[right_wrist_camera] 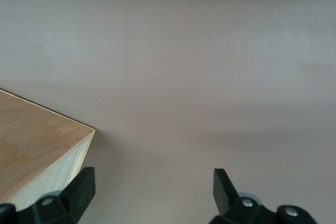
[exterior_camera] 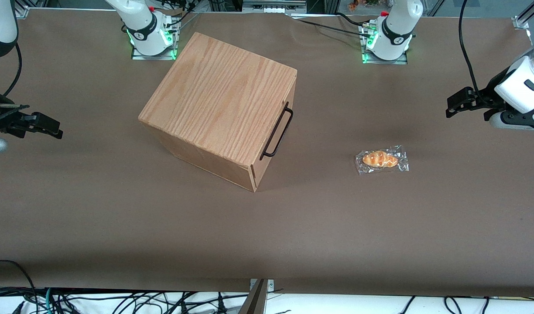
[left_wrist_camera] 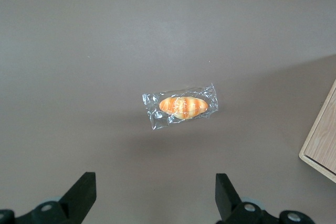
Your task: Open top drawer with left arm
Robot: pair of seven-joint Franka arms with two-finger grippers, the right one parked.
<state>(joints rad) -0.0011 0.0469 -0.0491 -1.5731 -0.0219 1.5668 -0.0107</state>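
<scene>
Brown counter [exterior_camera: 118,226] carries an oak-grain wooden box [exterior_camera: 219,100] whose top drawer with its thin black wire handle [exterior_camera: 277,132] sits fully shut, while the white left arm's black pincer [exterior_camera: 461,102] hovers wide open, well apart, above a plastic-wrapped bread roll [left_wrist_camera: 181,107], nothing yet grasped.

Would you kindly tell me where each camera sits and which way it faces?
Front view: high above the table's front edge, looking down on the oak-grain wooden box, its black wire handle, both arm bases, and the left arm's gripper at the working arm's end.
Left wrist view: looks down between open black fingers at a plastic-wrapped bread roll.
Right wrist view: looks down at bare table and a box corner.
All views show the box.
</scene>
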